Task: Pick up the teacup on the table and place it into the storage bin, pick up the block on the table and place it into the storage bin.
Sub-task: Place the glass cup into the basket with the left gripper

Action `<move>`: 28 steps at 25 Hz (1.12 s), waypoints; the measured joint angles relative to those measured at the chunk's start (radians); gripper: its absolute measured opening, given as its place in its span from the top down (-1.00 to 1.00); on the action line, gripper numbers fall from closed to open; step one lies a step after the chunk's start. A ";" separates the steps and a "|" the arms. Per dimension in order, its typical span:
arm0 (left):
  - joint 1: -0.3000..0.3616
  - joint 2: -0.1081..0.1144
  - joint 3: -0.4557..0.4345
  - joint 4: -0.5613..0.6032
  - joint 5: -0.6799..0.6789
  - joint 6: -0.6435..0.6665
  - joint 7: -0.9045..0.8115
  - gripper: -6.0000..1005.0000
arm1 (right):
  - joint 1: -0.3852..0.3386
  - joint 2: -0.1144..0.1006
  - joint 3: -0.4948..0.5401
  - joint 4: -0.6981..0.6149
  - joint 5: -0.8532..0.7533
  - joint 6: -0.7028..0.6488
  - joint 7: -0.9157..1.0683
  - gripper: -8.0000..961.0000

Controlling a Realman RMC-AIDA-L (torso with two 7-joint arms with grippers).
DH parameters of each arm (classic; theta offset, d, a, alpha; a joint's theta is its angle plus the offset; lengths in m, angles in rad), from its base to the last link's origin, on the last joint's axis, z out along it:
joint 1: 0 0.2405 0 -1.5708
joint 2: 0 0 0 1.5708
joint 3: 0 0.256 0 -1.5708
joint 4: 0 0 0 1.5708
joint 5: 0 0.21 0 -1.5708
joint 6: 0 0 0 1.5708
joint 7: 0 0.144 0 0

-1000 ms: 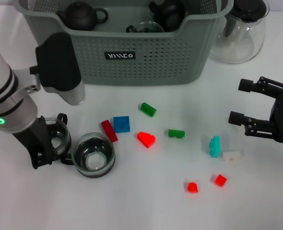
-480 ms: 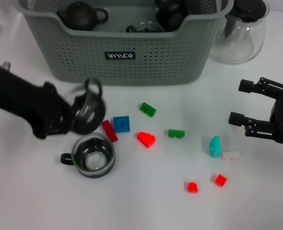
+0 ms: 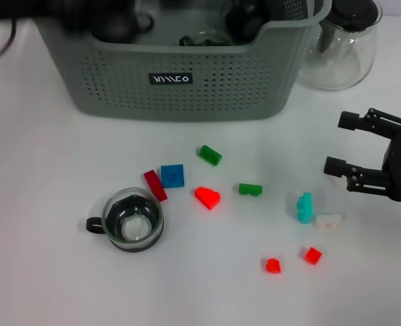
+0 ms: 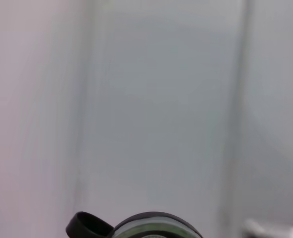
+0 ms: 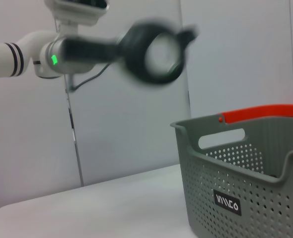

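My left gripper (image 5: pixel 136 49) is shut on a glass teacup (image 5: pixel 159 52) with a black handle, held high in the air to the left of the storage bin (image 5: pixel 246 188). In the head view this arm is only a dark blur (image 3: pixel 85 8) at the bin's (image 3: pixel 187 81) back left rim. The carried cup's rim (image 4: pixel 154 229) shows in the left wrist view. Another glass teacup (image 3: pixel 132 221) stands on the table. Several blocks lie in front of the bin, among them a red one (image 3: pixel 207 197) and a blue one (image 3: pixel 172 175). My right gripper (image 3: pixel 340 144) hovers open at the right.
Dark teapots (image 3: pixel 245 17) sit inside the bin. A clear glass pitcher (image 3: pixel 340 44) with a black lid stands at the bin's right. Green (image 3: pixel 210 155), teal (image 3: pixel 304 207), white (image 3: pixel 328 221) and small red (image 3: pixel 273 265) blocks are scattered across the middle and right.
My left arm has lifted one teacup from the table's left side and swung it up towards the bin's back left. The right arm has not moved.
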 joint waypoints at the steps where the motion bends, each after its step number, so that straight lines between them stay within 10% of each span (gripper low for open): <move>1: -0.011 -0.010 0.000 0.014 -0.014 -0.058 -0.029 0.92 | 0.002 0.000 0.000 0.001 0.000 0.000 0.000 -0.81; 4: -0.060 -0.014 0.092 0.086 0.039 -0.304 -0.192 0.92 | 0.004 0.000 0.000 0.004 0.002 -0.001 0.000 -0.81; 7: -0.137 0.027 0.253 0.112 0.192 -0.522 -0.366 0.92 | 0.004 -0.002 0.001 0.004 0.005 -0.005 0.000 -0.81; 13: -0.404 0.089 0.438 -0.125 0.642 -0.739 -0.637 0.92 | 0.004 0.003 0.001 0.004 0.004 0.000 0.000 -0.81; 19: -0.551 0.040 0.438 -0.389 0.875 -0.913 -0.657 0.92 | 0.005 0.009 0.012 0.004 0.003 0.000 -0.002 -0.81; 28: -0.574 -0.053 0.454 -0.514 1.098 -1.094 -0.674 0.92 | 0.006 0.009 0.024 0.019 0.001 0.000 -0.005 -0.81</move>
